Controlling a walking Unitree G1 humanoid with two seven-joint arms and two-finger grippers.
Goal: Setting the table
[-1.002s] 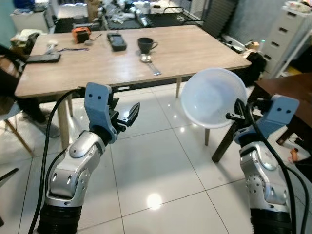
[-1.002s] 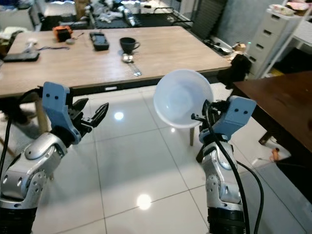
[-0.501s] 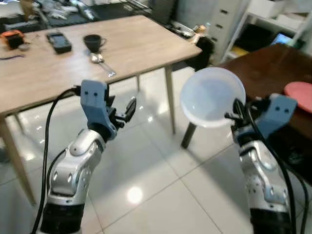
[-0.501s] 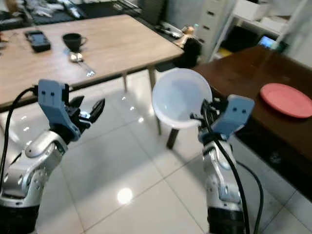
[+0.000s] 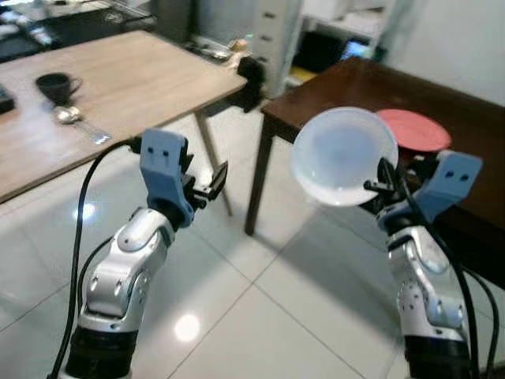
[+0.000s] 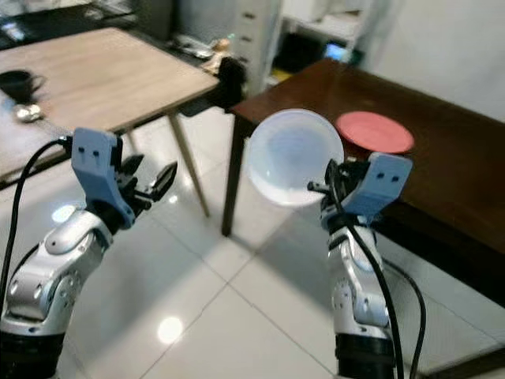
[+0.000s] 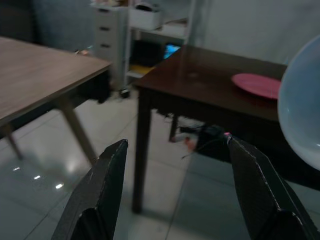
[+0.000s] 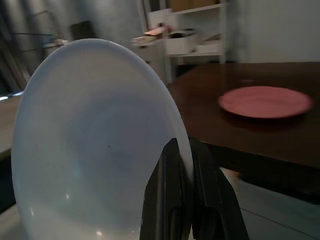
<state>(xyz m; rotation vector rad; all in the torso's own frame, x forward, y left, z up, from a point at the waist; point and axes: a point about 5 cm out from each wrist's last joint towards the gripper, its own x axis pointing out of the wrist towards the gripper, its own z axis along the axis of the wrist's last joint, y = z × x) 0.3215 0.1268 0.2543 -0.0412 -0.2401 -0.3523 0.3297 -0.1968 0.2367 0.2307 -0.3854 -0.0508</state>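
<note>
The right gripper is clamped on the rim of a white bowl, held tilted in the air just before a dark table bearing a pink plate. The left gripper hangs spread and empty over the tiled floor. On the light wooden table to the left stand a dark cup and what seems a spoon.

Glossy white tiled floor with light reflections, light wooden counter, dark brown counter, pale drawer unit, white wall

White bowl held on edge above floor; pink plate lies flat, apparently empty, on dark table.
</note>
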